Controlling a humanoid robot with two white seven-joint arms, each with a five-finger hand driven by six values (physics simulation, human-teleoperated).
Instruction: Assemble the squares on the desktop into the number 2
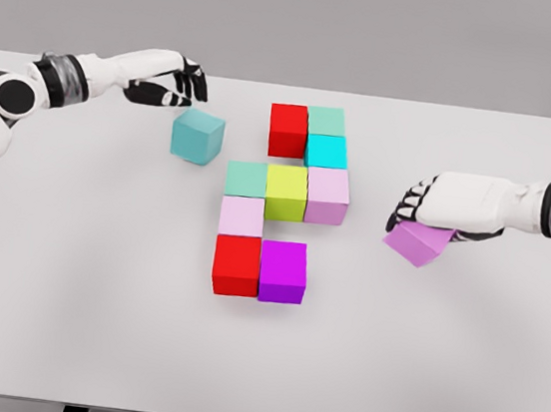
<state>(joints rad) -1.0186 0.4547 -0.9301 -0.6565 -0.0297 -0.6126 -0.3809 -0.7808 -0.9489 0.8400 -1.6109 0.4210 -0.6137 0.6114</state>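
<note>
1. Nearest the camera, the bare front of the white counter [256,364] is stretching out below the block figure.
2. Just behind that, a red block [237,266] and a magenta block [283,272] are sitting side by side, forming the start of the bottom stroke of the 2.
3. Above them, a pale pink block [242,216] is standing on the left; a mint block [247,179], a yellow-green block [286,192] and a lilac block [327,195] are making the middle bar.
4. Higher up, a cyan block [326,151] is forming the right side, while a second red block [288,130] and a pale green block [326,121] are forming the top bar.
5. To the right, the right robot hand [426,212] is resting over a tilted purple block [418,243], fingers curling down onto it; it appears to be holding it.
6. At the far left, the left robot hand [175,85] is hovering just behind a loose teal block [198,136], its fingers loosely spread and gripping nothing.
7. My judgement: the bottom stroke is lacking a third block to the right of the magenta one. The purple block is lying right of that gap and slightly farther back, so the right robot hand is the nearer one, and the move would be running leftward and toward the camera.
8. The teal block is lying well apart from that gap.
</note>
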